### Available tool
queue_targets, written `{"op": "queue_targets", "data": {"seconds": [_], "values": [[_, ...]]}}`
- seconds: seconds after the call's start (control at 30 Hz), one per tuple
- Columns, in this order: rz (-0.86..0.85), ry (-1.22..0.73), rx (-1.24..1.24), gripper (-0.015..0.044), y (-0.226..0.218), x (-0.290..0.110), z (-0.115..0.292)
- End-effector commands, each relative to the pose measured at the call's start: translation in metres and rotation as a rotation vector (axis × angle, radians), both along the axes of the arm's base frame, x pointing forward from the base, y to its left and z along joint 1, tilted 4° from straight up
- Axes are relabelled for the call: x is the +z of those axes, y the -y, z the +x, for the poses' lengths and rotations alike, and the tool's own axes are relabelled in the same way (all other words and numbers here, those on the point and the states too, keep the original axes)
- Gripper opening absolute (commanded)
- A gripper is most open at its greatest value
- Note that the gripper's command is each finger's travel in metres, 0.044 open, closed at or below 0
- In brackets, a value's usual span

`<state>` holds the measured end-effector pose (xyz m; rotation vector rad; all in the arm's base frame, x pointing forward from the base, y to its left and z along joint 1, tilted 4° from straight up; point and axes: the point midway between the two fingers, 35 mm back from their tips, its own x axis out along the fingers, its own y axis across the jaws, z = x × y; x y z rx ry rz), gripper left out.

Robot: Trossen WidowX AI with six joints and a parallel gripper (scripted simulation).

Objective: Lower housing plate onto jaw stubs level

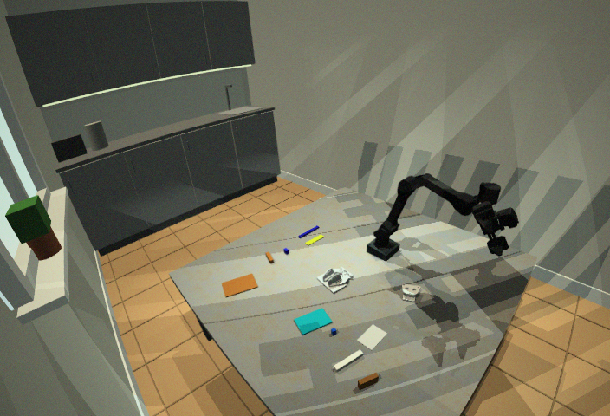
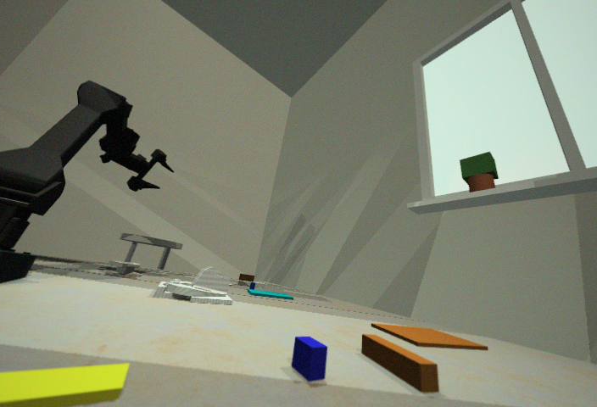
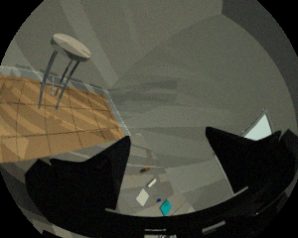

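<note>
A pale mechanism (image 1: 334, 288) (image 2: 211, 299) lies on the table in front of the arm's base, with overlapping white and grey parts. In the exterior view a thin curved part stands up from it. I cannot tell the jaws, pins and stubs apart there. A separate small pale piece (image 1: 410, 292) (image 2: 126, 268) with dark openings lies to the right of it in the top view. I cannot tell which pale part is the housing plate. My gripper (image 1: 505, 232) (image 2: 165, 179) (image 3: 169, 135) is open and empty, high above the table and well away from both.
A teal plate (image 1: 313, 321) (image 2: 270, 293) (image 3: 166, 207), an orange plate (image 1: 239, 284) (image 2: 429, 336) and a cream plate (image 1: 372, 336) (image 3: 142, 197) lie on the table. Several small blocks and bars lie around them. A stool (image 2: 150, 241) (image 3: 72, 47) stands beyond the table.
</note>
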<state>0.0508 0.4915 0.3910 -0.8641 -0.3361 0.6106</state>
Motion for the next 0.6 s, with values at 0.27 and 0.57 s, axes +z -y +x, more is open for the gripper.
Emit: {"op": "queue_targets", "data": {"seconds": [0.27, 0.57], "values": [[-0.038, -0.092, 0.06, 0.044, -0.003, -0.029, 0.02], [-0.074, -0.187, 0.091, 0.044, -0.001, -0.055, 0.035]]}}
